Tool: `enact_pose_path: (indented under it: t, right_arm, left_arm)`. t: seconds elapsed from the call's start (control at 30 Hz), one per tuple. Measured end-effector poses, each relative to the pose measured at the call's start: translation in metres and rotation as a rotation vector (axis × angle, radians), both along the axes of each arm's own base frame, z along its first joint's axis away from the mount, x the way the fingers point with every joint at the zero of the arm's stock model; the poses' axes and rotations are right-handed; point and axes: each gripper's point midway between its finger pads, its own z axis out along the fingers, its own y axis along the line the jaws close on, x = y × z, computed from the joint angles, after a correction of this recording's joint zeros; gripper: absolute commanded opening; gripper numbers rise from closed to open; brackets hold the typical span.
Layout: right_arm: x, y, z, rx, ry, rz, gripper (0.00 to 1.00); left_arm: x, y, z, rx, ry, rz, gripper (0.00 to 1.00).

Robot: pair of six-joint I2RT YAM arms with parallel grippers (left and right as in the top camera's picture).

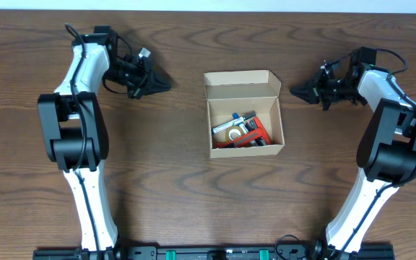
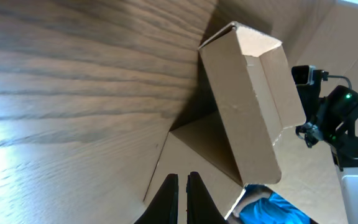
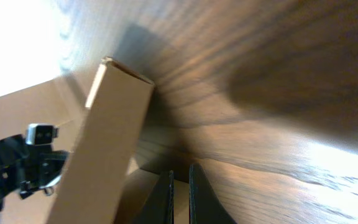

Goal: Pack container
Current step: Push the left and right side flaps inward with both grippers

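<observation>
Lying right of left gripper (image 1: 163, 83): container (image 1: 240, 89)

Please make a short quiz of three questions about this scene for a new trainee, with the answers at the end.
1. True or false: the container is closed.
2. How do the left gripper and the right gripper stand? A) inside the container B) shut and empty, one on each side of the container C) each holding a pen
3. Fill in: the tape roll lies ___ the container.
Key: 1 false; 2 B; 3 inside.
</observation>
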Motion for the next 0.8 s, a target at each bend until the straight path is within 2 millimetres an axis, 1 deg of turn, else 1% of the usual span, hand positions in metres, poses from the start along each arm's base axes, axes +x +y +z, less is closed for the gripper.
enact_pose_path:
  t: [0.17, 0.27, 0.33, 0.47, 0.53, 0.8]
  right_arm:
    - [0.004, 0.009, 0.006, 0.04, -0.008, 0.002, 0.02]
    - [0.003, 0.023, 0.008, 0.056, -0.001, 0.022, 0.01]
    - [0.002, 0.034, 0.009, 0.064, 0.001, 0.043, 0.02]
    - [-0.001, 0.052, 0.01, 0.075, 0.011, 0.076, 0.02]
    - [-0.002, 0.058, 0.01, 0.08, 0.016, 0.085, 0.02]
    - [-0.005, 0.075, 0.011, 0.091, 0.039, 0.103, 0.02]
  left_arm:
    - [-0.001, -0.02, 0.001, -0.004, 0.004, -0.021, 0.06]
    - [-0.004, -0.031, 0.002, -0.014, 0.01, -0.037, 0.06]
    - [-0.005, -0.036, 0.003, -0.018, 0.015, -0.039, 0.06]
    - [-0.005, -0.037, 0.005, -0.033, 0.024, -0.034, 0.06]
    - [-0.005, -0.038, 0.005, -0.037, 0.026, -0.032, 0.06]
    - [-0.005, -0.039, 0.007, -0.045, 0.044, -0.023, 0.06]
